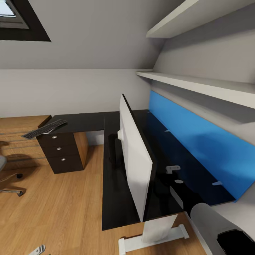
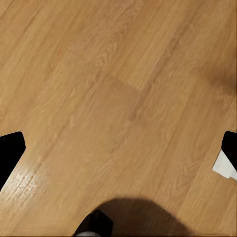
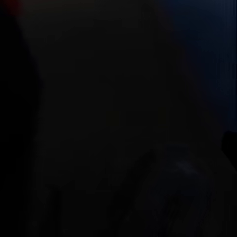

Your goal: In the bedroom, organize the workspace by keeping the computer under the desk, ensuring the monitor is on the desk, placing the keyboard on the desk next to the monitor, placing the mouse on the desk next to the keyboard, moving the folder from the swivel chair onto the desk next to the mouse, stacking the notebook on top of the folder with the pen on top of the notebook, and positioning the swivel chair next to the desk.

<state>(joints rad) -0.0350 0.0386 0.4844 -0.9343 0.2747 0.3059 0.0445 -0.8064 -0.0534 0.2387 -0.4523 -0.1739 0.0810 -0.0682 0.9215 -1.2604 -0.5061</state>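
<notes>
Right arm [image 1: 212, 221] lay nearest; tool states could not be told. Monitor [image 1: 134, 159] stood upright on desk [image 1: 117, 198]; keyboard [image 1: 45, 129] overhung the desk's far corner.

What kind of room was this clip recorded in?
Most likely an attic bedroom used as a home office: a sloped grey ceiling with a dark-framed skylight, an L-shaped black desk carrying a monitor and a keyboard, and a wood-plank floor.
</notes>
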